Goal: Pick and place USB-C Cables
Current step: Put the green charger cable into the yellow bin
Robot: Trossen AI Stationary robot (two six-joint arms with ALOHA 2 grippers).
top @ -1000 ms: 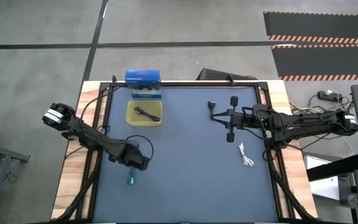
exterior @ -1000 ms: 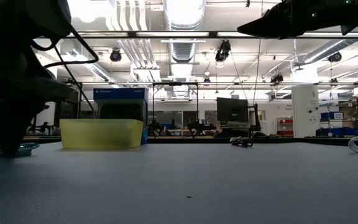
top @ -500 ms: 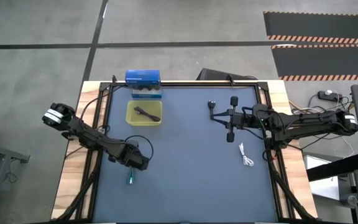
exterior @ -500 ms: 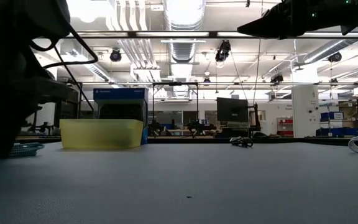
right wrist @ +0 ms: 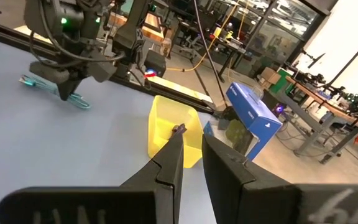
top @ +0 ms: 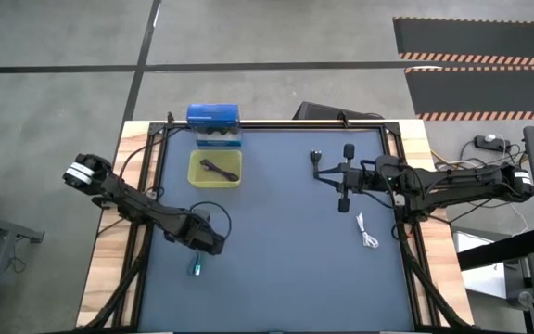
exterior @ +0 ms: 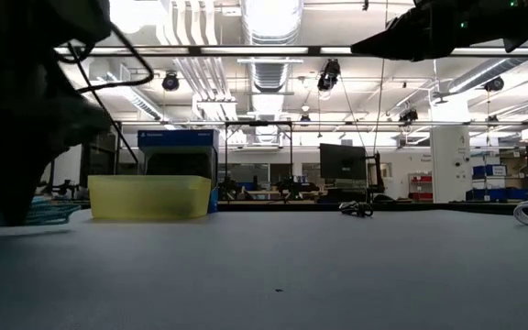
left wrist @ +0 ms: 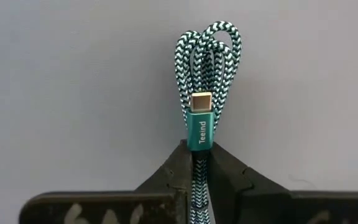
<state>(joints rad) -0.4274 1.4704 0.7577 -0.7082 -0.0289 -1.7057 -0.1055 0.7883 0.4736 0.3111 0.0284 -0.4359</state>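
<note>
A teal braided USB-C cable (left wrist: 207, 56), bundled in loops, is in my left gripper (left wrist: 197, 158), which is shut on it at the table's near left (top: 198, 256). A dark cable (top: 217, 168) lies inside the yellow bin (top: 193, 178). Near the right edge a white cable (top: 367, 232) lies flat on the mat. My right gripper (top: 321, 173) hovers far right of centre, its fingers (right wrist: 173, 155) a narrow gap apart with nothing between them. A small black cable (top: 315, 157) lies beside it. My left gripper pinches the teal bundle between its two fingers, just behind the teal connector housing (left wrist: 199, 138). The fingers come from above and lie across the strands. The looped end (left wrist: 210, 43) sticks out past the fingertips, low over the mat; whether it touches the mat, I cannot tell.
A blue box (top: 213, 115) stands behind the yellow bin at the far left. A black frame rail (top: 276, 123) borders the blue mat. The mat's middle holds no objects.
My left gripper has shifted slightly toward the table's right edge. In the low view the teal cable beneath it sits a little higher than before. My right arm has kept still.
</note>
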